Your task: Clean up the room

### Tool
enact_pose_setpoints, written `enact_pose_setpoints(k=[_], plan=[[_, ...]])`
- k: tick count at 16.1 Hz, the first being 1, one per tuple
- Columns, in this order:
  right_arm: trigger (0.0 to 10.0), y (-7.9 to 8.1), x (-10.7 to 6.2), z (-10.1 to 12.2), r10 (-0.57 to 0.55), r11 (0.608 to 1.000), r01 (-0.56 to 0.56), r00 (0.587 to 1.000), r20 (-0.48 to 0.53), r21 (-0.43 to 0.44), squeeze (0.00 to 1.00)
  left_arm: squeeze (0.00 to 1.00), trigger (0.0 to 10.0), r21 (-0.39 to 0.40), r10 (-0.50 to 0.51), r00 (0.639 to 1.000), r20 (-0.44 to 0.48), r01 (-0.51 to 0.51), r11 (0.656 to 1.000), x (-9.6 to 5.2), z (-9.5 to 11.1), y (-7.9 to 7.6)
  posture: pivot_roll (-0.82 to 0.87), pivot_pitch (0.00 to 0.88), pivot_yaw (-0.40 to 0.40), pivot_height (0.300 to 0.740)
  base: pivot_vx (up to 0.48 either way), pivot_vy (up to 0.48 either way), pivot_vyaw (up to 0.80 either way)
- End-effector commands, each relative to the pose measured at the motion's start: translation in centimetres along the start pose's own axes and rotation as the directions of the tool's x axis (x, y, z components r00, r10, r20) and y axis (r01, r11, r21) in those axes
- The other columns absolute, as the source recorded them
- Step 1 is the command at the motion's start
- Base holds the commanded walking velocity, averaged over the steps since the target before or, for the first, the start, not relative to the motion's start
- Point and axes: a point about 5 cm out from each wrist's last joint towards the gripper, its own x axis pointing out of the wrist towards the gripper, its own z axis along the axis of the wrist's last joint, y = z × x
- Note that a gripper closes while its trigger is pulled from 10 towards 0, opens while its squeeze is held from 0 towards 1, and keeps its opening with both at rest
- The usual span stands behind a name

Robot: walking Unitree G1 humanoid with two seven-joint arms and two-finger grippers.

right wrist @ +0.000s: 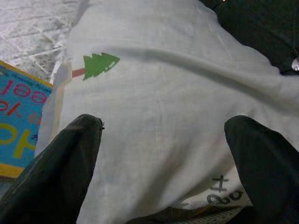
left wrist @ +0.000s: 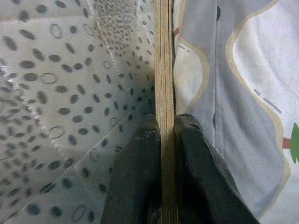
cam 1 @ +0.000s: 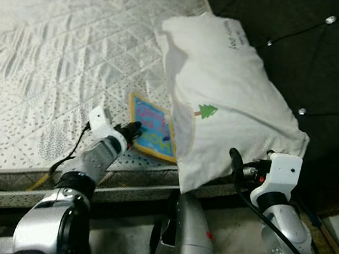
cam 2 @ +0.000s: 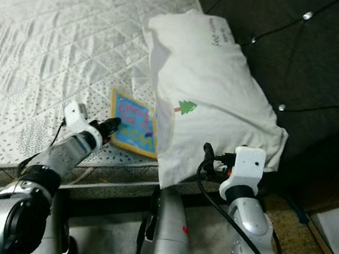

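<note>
A blue picture book (cam 1: 151, 126) with a yellow border lies on the mattress (cam 1: 61, 39), partly under a white pillow (cam 1: 226, 97). My left gripper (cam 1: 134, 128) is shut on the book's left edge; the left wrist view shows both fingers (left wrist: 140, 177) pinching the book's page edge (left wrist: 164, 70). The pillow, printed with a small green tree (right wrist: 99, 64), leans against the dark headboard (cam 1: 322, 61). My right gripper (cam 1: 236, 160) sits open at the pillow's lower edge, its fingers (right wrist: 70, 163) spread wide before the cloth.
The mattress's front edge (cam 1: 11, 192) runs across below my left arm. A gap with floor lies between bed and my body. A brown mat (cam 2: 293, 240) and dark objects sit at the right on the floor.
</note>
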Motion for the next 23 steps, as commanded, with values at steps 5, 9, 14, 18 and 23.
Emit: enact_pose_setpoints(k=[5,9,14,18,23], plan=[[10.0,-0.6,0.0,0.6,-0.004,1.000,0.005,1.000,0.003,-0.010,0.00,1.00,10.0,0.018,-0.006,1.000,0.003,0.006,1.000,0.3,0.2,-0.2,-0.19,0.141,-0.130,0.563,0.000,0.000,0.00],[10.0,-0.2,0.3,0.5,0.006,1.000,-0.006,1.000,0.003,-0.003,0.00,1.00,10.0,0.100,0.017,0.999,0.048,-0.022,0.995,0.1,1.4,0.5,-0.17,0.137,-0.127,0.563,0.000,0.000,0.00],[10.0,0.2,0.7,0.4,0.011,1.000,-0.011,1.000,0.003,0.007,0.00,1.00,10.0,0.152,0.044,0.995,0.086,-0.057,0.987,-0.3,3.0,1.3,-0.15,0.136,-0.119,0.563,0.000,0.000,0.00],[10.0,0.4,0.8,0.2,0.006,1.000,-0.006,1.000,0.004,0.015,0.00,1.00,10.0,0.189,0.043,0.995,0.094,-0.061,0.980,-0.8,3.1,1.9,-0.14,0.137,-0.110,0.563,0.000,0.000,0.00],[10.0,1.0,1.2,-0.3,0.006,0.999,-0.007,1.000,0.005,0.043,0.00,1.00,10.0,0.343,-0.015,0.965,0.262,-0.079,0.936,-5.2,4.4,3.6,-0.07,0.113,-0.073,0.563,0.000,0.000,0.00]])
